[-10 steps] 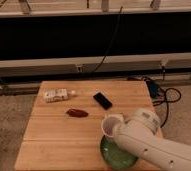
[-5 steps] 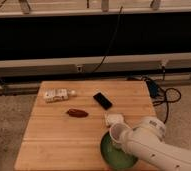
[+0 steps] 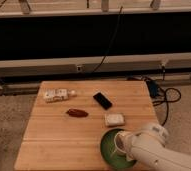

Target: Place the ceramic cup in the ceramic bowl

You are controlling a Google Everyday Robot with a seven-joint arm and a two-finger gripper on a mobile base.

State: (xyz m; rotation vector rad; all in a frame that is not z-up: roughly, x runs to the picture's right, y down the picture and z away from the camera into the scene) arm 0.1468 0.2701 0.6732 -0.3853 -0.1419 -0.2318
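Wooden table (image 3: pixel 54 140) fills your single camera view, set before a dark wall with cables. Near its front right corner sits the ceramic bowl (image 3: pixel 106 149), with the ceramic cup (image 3: pixel 120 143) inside it or just over its floor, upright. Your gripper (image 3: pixel 127 146) is low over the bowl at the cup; the white arm hides the rest. If released while tilted, the cup could tip against the rim. A whitish block (image 3: pixel 114 119), black phone (image 3: pixel 102 100), red-brown item (image 3: pixel 77 113) and patterned bottle (image 3: pixel 56 95) lie apart.

Dim warm indoor light, soft blur throughout, claw (image 3: pixel 120 145) indistinct at green bowl (image 3: pixel 107 150), dark background band
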